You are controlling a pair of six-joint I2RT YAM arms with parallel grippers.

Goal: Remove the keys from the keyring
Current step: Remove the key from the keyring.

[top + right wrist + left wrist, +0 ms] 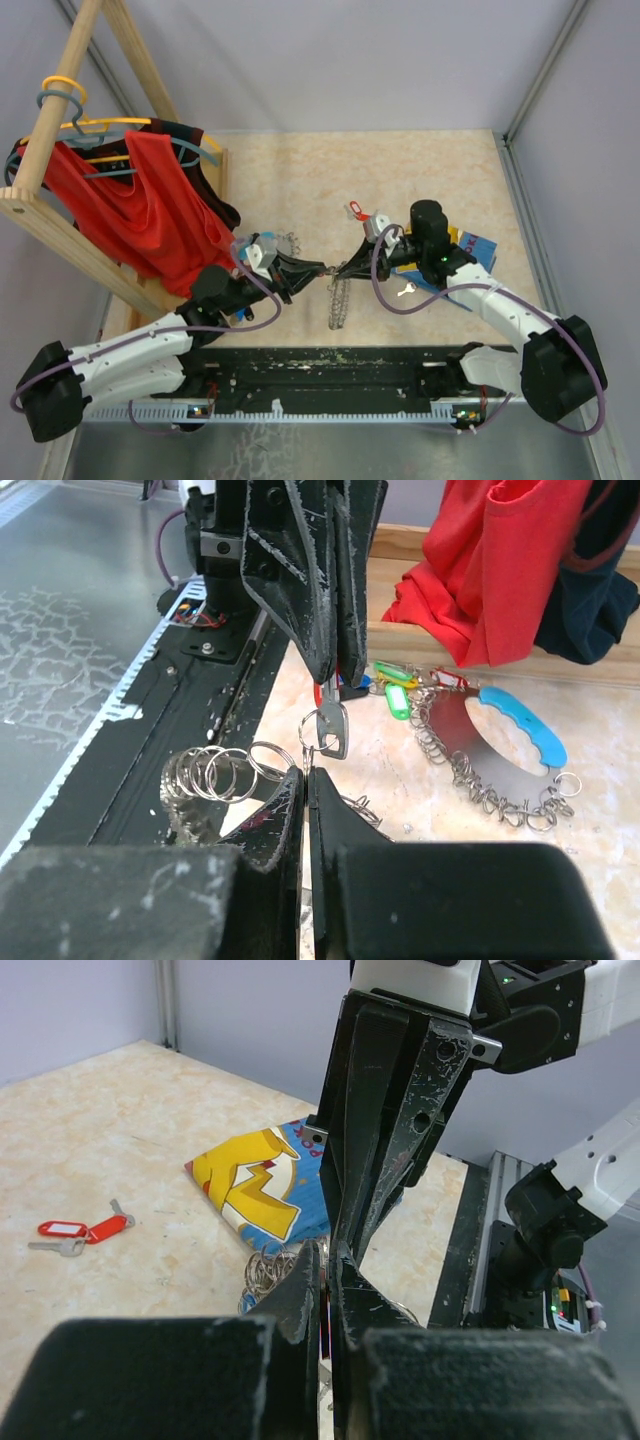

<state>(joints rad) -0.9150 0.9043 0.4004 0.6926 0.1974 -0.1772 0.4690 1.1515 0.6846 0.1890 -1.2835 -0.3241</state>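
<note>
My two grippers meet tip to tip above the middle of the table. The left gripper [322, 269] is shut on a small silver key [335, 730] with a red tag, seen edge-on between its fingers [305, 1290]. The right gripper [306, 775] is shut on a small silver loop of the keyring [215, 775]. That loop links to the key's own ring. The rest of the keyring [338, 300] hangs below the grippers as a chain of loops. Two red-tagged keys [80, 1232] lie loose on the table.
A second ring of loops with a blue grip [520, 725] and green-tagged keys [398, 695] lies near the wooden clothes rack [60, 120] holding a red shirt [140, 200]. A yellow-and-blue flat pouch [260, 1185] and a loose silver key [405, 291] sit on the right.
</note>
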